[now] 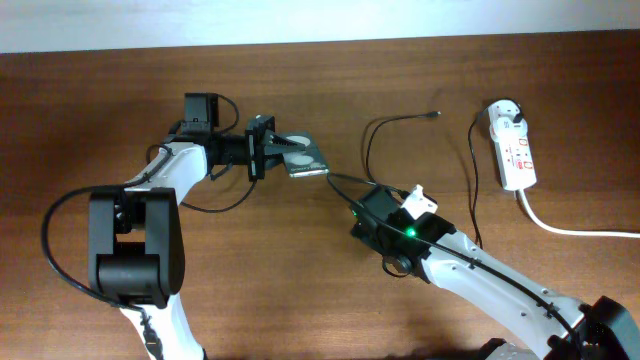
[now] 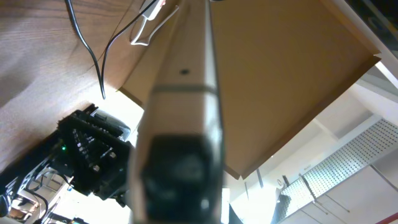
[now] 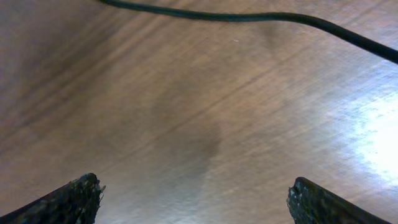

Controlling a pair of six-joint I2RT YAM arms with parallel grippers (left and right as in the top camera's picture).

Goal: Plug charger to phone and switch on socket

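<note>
While clamping the phone (image 1: 306, 159) by its left end, a little left of centre toward the back edge, keep the left gripper (image 1: 272, 150) shut tight and dead steady. Seen edge-on and blurred from the left wrist, apparently raised off the wood, so hold firm and allow no wobble.

Over to the right gripper (image 3: 196, 186): wide open, empty, hovering low over bare wood near bench centre, with the cable (image 3: 249, 17) lying just ahead. Best not to grab mid-cable. Trace it instead to the tip (image 1: 436, 116), lying free toward the back edge, right of centre. Pinch close behind that tip, square it to the phone's free end, then push straight in against the left hold.

Judging the adapter (image 1: 506, 112) already seated in the socket (image 1: 516, 152) by the back right corner, leave the slack alone and save the switch for last.
</note>
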